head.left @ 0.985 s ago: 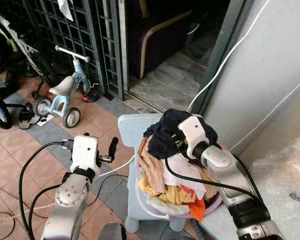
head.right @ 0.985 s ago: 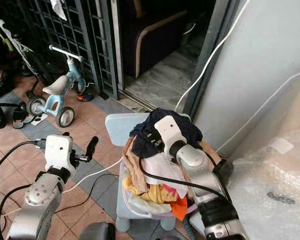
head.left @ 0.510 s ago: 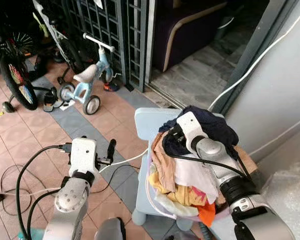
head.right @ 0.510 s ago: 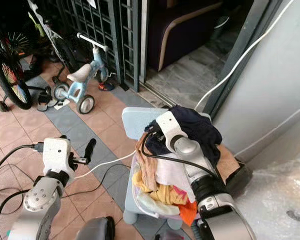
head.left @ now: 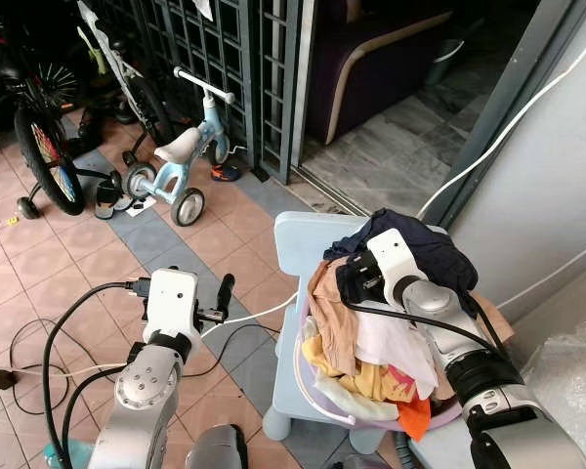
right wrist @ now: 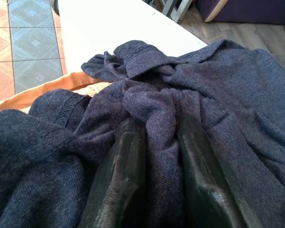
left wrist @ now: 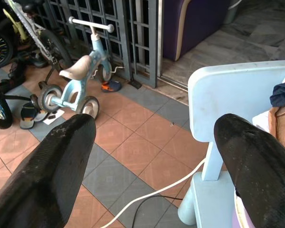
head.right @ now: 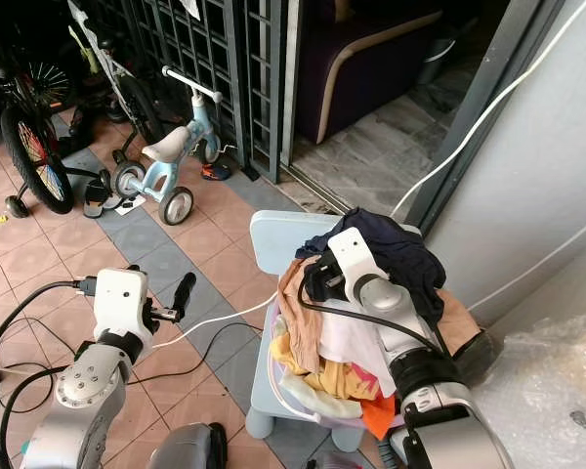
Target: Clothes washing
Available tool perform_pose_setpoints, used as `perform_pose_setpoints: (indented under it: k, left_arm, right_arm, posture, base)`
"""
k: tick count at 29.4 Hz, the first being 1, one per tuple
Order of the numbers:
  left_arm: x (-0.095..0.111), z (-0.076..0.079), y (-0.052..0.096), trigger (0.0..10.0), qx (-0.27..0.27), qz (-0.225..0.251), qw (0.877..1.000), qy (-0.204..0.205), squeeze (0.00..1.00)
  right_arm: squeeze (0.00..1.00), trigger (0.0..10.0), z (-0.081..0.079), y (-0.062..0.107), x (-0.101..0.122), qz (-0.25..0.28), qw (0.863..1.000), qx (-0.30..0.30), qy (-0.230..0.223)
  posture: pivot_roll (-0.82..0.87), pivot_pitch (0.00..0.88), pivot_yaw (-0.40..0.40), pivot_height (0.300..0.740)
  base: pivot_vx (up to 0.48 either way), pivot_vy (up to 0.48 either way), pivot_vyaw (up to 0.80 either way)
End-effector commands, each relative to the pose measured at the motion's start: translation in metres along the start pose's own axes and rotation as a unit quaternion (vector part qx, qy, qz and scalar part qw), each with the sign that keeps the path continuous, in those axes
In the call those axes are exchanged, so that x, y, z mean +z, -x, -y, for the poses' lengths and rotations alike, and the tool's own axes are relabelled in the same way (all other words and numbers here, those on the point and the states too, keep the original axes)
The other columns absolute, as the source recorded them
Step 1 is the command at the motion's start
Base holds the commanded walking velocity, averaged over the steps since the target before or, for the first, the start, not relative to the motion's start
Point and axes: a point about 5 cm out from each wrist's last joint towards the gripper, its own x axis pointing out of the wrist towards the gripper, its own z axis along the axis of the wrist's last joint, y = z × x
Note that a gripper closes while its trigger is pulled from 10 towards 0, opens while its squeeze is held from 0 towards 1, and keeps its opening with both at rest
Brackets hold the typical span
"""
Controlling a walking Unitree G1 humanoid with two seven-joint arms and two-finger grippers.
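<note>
Ahead of me a child's chair [head.left: 298, 244] carries a basket [head.left: 317, 386] heaped with clothes [head.left: 371, 347]. A dark garment [head.left: 435, 259] lies on top of the heap, and my right gripper [right wrist: 157, 178] has its jaws closed on a fold of it. My left gripper [left wrist: 152, 161] hangs left of the chair, above the floor tiles [head.left: 88, 264]. Farther left, a tricycle [head.left: 181, 161] and a bicycle [head.left: 44, 137] stand before the gate [head.left: 225, 49].

arms: silver, jointed | wrists: white camera boxes | cables: black | fingers: black, textured
</note>
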Motion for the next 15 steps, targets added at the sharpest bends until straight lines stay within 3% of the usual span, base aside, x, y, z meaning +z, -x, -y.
perform_pose_setpoints:
  k: [1, 11, 15]
  left_arm:
    - [-0.003, 0.001, -0.001, 10.0, -0.007, -0.009, 1.000, -0.003, 0.00]
    - [-0.003, 0.000, -0.003, 10.0, -0.010, -0.008, 1.000, -0.007, 0.00]
    - [-0.003, -0.001, -0.003, 10.0, -0.010, -0.010, 1.000, -0.006, 0.00]
  right_arm:
    - [0.00, 0.0, 0.002, 0.004, -0.024, -0.048, 0.999, 0.001, -0.016]
    - [0.00, 0.0, -0.011, 0.004, -0.014, -0.010, 0.998, 0.019, -0.053]
    - [0.00, 0.0, -0.007, 0.006, -0.009, 0.011, 0.998, 0.001, -0.066]
  posture:
    - [0.02, 0.029, -0.027, 0.740]
    - [0.03, 0.015, -0.019, 0.740]
    - [0.01, 0.013, -0.011, 0.740]
  base:
    - [0.000, 0.000, 0.00]
    - [0.000, 0.000, 0.00]
    - [0.000, 0.000, 0.00]
